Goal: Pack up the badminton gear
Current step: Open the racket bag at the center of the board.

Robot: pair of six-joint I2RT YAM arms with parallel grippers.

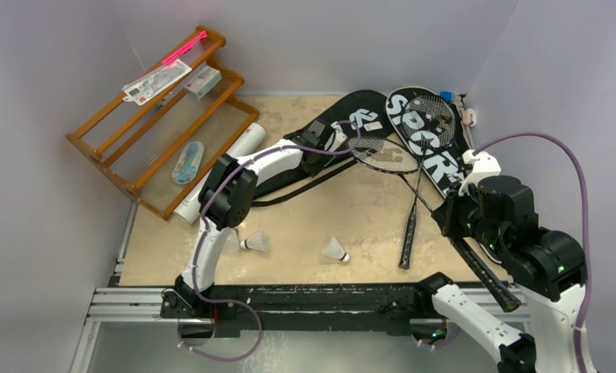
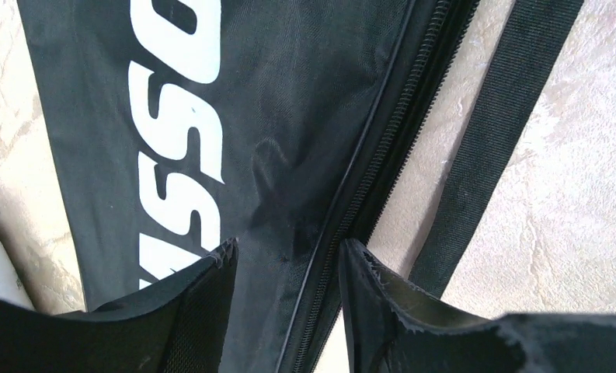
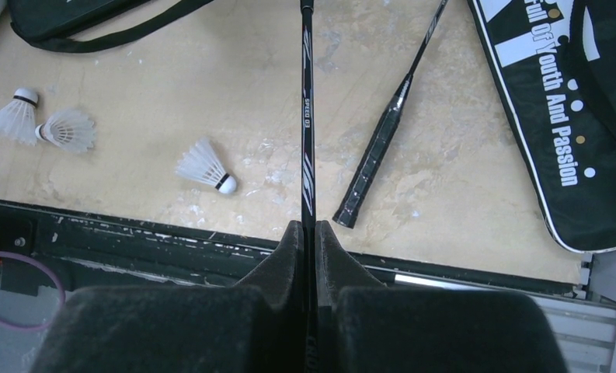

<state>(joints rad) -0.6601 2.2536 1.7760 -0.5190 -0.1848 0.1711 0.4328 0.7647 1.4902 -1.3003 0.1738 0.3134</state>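
My left gripper (image 1: 335, 138) is open, low over the left black bag (image 1: 363, 105). In the left wrist view its fingertips straddle the zipper edge of this bag (image 2: 289, 116), whose strap (image 2: 506, 116) lies beside it. My right gripper (image 3: 308, 229) is shut on the thin shaft of a racket (image 3: 307, 116). From above, that racket's head (image 1: 382, 155) lies near the left gripper and its handle (image 1: 491, 280) sticks out over the front edge. A second racket (image 1: 413, 210) lies with its head on the right bag (image 1: 444, 167). Shuttlecocks (image 1: 256, 242) (image 1: 335, 250) lie on the table. The white tube (image 1: 246, 142) lies by the rack.
An orange wooden rack (image 1: 157, 124) stands at the back left, holding a small white carton (image 1: 203, 81) and a pink-edged card (image 1: 157, 80). A black rail (image 1: 289, 299) runs along the table's front edge. Walls close in on the left, back and right.
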